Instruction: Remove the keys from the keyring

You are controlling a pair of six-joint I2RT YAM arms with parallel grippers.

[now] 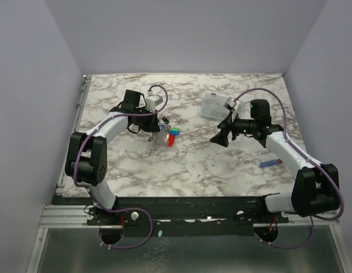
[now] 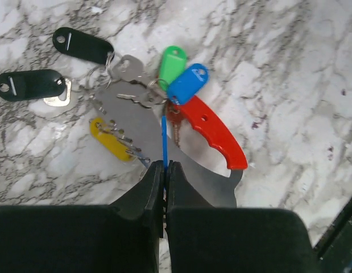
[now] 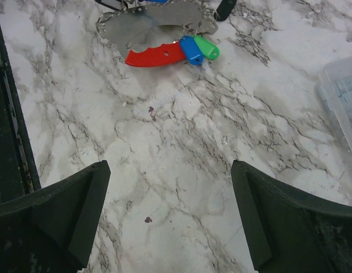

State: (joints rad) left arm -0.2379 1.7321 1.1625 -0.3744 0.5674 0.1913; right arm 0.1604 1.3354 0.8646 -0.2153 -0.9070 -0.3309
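A bunch of keys lies on the marble table: a green tag, a blue tag, a yellow tag and silver keys meet at a small wire keyring. A flat grey metal piece with a red grip lies in the same bunch. My left gripper is shut on a thin blue strip, seen edge-on, that runs up toward the ring. Well to the right of the bunch, my right gripper hangs open over bare marble, holding nothing.
Two black tags, one with a key, lie to the left of the bunch in the left wrist view. A clear compartment box stands at the back. A blue-and-red pen-like stick lies by the right arm.
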